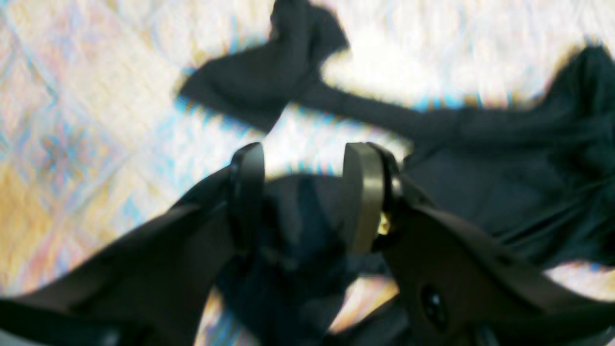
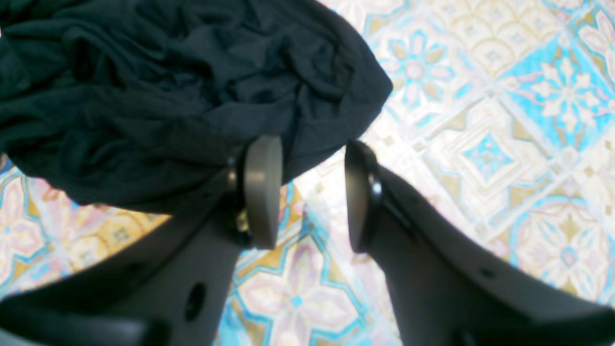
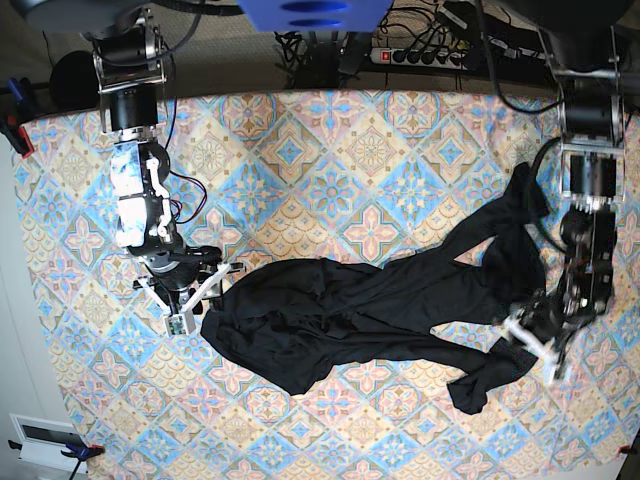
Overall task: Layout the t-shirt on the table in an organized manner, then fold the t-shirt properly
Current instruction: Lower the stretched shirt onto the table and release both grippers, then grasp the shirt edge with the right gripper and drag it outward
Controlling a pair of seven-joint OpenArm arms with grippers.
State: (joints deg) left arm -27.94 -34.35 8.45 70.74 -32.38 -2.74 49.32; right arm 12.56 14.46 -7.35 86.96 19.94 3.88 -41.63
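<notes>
Both wrist views differ | left pincer (image 1: 303, 190) open above t-shirt (image 3: 340, 315) fabric | right pincer (image 2: 312, 192) wide, empty over table (image 2: 480, 144)

Blurred view down past the left gripper (image 1: 303, 192), dark fingers (image 1: 247, 192) standing apart, the right pad pale. Between them a bunch of black t-shirt (image 1: 504, 192) fabric, lying on the table below the open fingers; the pads do not press it. More of the same cloth spread to the right, wrinkled. From there a narrow twisted band stretched to the far left, ending in a wider flap with an upturned tip near the top edge. Under all, the table (image 1: 86, 134) with its pastel tile pattern, washed out by bright light at far centre.
</notes>
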